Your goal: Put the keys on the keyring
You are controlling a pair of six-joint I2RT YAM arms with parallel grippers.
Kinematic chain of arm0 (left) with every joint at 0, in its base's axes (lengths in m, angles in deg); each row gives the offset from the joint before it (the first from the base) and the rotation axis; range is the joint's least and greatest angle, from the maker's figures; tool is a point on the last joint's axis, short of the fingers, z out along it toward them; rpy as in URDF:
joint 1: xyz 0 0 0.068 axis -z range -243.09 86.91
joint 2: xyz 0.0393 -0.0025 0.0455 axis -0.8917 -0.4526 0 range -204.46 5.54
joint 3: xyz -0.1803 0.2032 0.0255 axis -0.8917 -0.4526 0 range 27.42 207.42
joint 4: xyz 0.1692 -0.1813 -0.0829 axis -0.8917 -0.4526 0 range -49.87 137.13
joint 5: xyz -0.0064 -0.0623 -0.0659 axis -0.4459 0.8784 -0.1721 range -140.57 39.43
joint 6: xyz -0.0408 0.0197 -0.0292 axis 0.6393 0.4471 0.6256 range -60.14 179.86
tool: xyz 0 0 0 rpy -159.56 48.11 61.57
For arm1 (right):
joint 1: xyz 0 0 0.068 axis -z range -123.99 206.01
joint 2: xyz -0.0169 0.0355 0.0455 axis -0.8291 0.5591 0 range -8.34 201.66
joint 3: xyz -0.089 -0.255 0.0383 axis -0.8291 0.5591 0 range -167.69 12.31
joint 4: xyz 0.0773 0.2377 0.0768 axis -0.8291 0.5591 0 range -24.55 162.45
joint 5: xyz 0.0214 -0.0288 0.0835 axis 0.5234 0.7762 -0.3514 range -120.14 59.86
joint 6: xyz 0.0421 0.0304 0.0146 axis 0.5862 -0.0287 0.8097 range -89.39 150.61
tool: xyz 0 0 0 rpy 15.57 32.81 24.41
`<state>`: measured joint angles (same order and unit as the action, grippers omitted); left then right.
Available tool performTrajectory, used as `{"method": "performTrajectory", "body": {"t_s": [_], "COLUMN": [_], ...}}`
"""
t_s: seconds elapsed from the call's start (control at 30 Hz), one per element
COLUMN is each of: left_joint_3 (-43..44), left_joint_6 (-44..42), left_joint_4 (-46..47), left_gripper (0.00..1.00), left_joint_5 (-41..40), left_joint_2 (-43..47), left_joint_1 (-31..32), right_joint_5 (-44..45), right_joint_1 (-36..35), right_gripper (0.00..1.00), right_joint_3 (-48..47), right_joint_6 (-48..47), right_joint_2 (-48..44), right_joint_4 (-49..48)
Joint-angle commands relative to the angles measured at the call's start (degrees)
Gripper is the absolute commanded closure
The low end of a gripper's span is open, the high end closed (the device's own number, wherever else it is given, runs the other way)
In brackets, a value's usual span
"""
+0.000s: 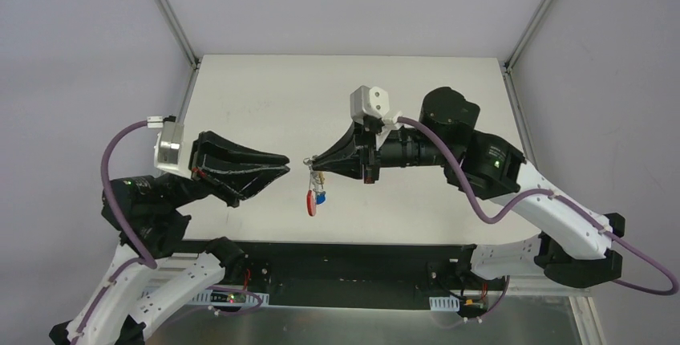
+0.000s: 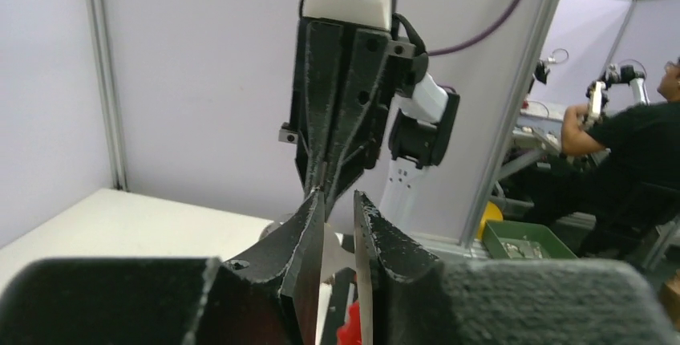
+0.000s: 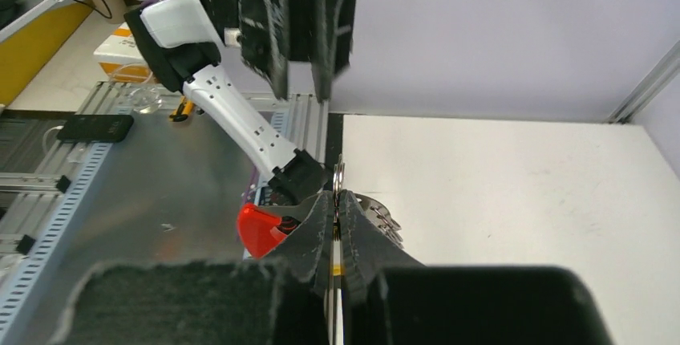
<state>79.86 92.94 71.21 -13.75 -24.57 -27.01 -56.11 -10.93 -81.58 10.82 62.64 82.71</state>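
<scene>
My right gripper point(image 1: 315, 160) is shut on the thin silver ring of the keyring point(image 1: 309, 165), and the ring's edge pokes up past the tips point(image 3: 340, 175). Its chain point(image 3: 386, 218) hangs beside the jaws, with the red strap point(image 1: 312, 204) and blue tag point(image 1: 321, 197) dangling below. The key's yellow head point(image 1: 319, 177) hangs just under the ring and shows as a yellow sliver point(image 3: 337, 269) low between the right jaws. My left gripper point(image 1: 287, 162) points at the ring from the left, a short way off. It is open by a narrow gap point(image 2: 341, 210) with nothing in it.
The white table point(image 1: 417, 96) lies under both arms, framed by aluminium posts point(image 1: 168, 8). Beyond the table's edge are a metal bench point(image 3: 160, 168) and a green bin point(image 2: 525, 241). A person point(image 2: 633, 144) sits off to the side.
</scene>
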Motion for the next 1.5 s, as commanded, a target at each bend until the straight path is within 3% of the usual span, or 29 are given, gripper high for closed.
{"method": "performTrajectory", "body": {"t_s": [0.0, 0.13, 0.37, 0.7, 0.93, 1.47], "left_joint_3": [9.8, 16.3, 18.5, 18.3, 18.0, 16.4], "left_joint_6": [-4.1, -3.5, -1.6, -2.1, 0.0, 1.7], "left_joint_4": [-21.8, -29.8, -33.5, -37.8, -38.2, -38.9], "left_gripper": [0.8, 0.8, 0.8, 0.79, 0.78, 0.77], "left_joint_5": [9.0, 16.0, 21.0, 24.7, 29.0, 33.4], "left_joint_2": [-2.0, -7.3, -12.6, -15.6, -16.9, -18.3], "left_joint_1": [0.6, 0.6, 0.6, 0.6, 0.6, 0.6], "right_joint_5": [-2.2, -6.6, -17.4, -24.5, -27.2, -28.5], "right_joint_1": [0.7, 2.0, 4.9, 5.2, 6.2, 6.3], "right_gripper": [1.0, 1.0, 1.0, 1.0, 1.0, 1.0], "right_joint_3": [-7.0, -12.5, -16.1, -9.9, -7.2, -11.3], "right_joint_6": [4.3, 8.5, 15.2, 18.0, 21.9, 23.0], "right_joint_2": [0.7, 3.5, 7.6, 8.3, 9.0, 12.7], "right_joint_4": [12.0, 22.1, 31.4, 33.1, 28.7, 27.1]}}
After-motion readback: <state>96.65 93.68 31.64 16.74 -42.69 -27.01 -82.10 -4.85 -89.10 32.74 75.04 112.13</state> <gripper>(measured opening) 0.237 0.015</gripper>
